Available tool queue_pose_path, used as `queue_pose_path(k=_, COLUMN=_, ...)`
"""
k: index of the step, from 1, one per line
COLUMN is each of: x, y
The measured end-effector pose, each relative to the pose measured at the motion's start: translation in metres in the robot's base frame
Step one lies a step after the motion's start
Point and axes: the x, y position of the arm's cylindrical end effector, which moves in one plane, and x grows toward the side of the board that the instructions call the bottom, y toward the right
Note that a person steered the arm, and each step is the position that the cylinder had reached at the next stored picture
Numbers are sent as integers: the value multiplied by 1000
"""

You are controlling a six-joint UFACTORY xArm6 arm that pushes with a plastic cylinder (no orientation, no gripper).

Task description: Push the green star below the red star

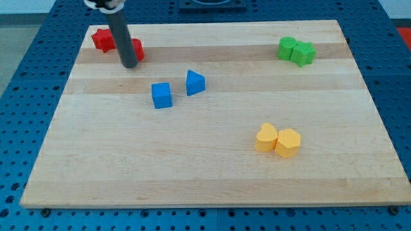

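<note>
The green star (304, 54) lies at the view's top right, touching a second green block (287, 47) on its left. The red star (102, 40) lies at the view's top left. Another red block (136, 49) sits just right of it, partly hidden by the rod. My tip (129, 64) rests on the board just below and between the two red blocks, far to the left of the green star.
A blue cube (162, 95) and a blue triangle-like block (195, 83) lie left of centre. Two yellow blocks (266, 137) (288, 142) touch each other at lower right. The wooden board (205, 179) is surrounded by blue perforated table.
</note>
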Motion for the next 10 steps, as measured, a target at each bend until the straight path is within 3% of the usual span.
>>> queue_pose_path(k=1, x=-15, y=24)
queue_pose_path(k=2, x=-45, y=-11)
queue_pose_path(k=3, x=-46, y=-25)
queue_pose_path(k=5, x=-12, y=180)
queue_pose_path(k=6, x=54, y=225)
queue_pose_path(k=7, x=79, y=170)
queue_pose_path(k=9, x=32, y=44)
queue_pose_path(k=10, x=32, y=45)
